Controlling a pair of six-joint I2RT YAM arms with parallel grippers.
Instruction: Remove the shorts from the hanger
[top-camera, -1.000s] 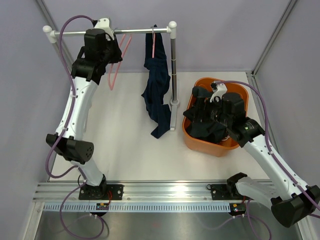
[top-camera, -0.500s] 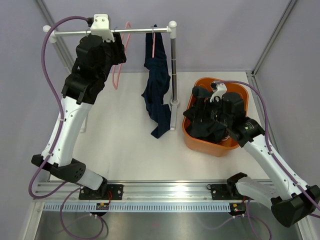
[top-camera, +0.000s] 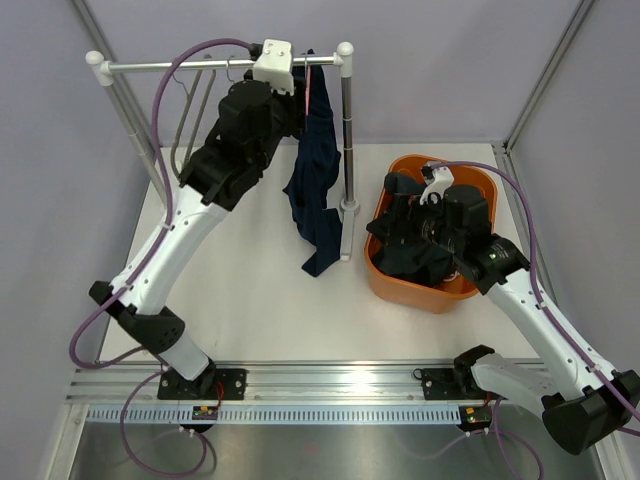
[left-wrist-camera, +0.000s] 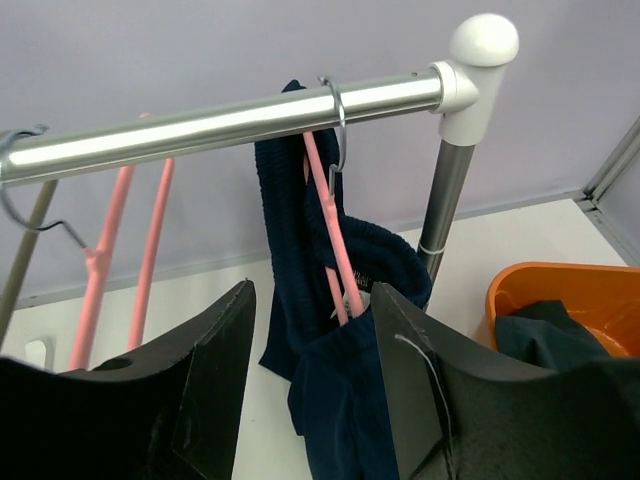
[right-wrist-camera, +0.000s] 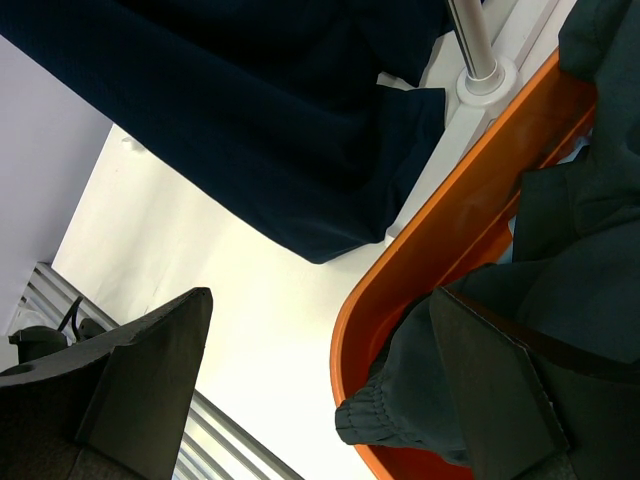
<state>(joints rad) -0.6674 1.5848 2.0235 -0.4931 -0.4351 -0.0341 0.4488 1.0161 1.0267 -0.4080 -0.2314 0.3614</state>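
The dark navy shorts (top-camera: 316, 175) hang on a pink hanger (left-wrist-camera: 333, 232) at the right end of the rail (top-camera: 200, 65). My left gripper (top-camera: 294, 108) is open, high up just left of them. In the left wrist view the gripper (left-wrist-camera: 312, 400) has its jaws on either side of the navy cloth (left-wrist-camera: 345, 400), not closed on it. My right gripper (top-camera: 402, 215) is open over the orange bin (top-camera: 455, 293), above the charcoal shorts (right-wrist-camera: 480, 330) lying inside. In the right wrist view the gripper (right-wrist-camera: 320, 390) holds nothing. Slivers of light blue cloth show under the charcoal shorts.
An empty pink hanger (left-wrist-camera: 108, 250) and a grey hanger (left-wrist-camera: 22, 250) hang on the rail left of my left gripper. The rack's right post (top-camera: 346, 130) and its base (right-wrist-camera: 487, 77) stand between the navy shorts and the bin. Grey walls enclose the table.
My left arm has swung right along the rail, from the empty pink hanger to the navy shorts. The right arm has not moved.
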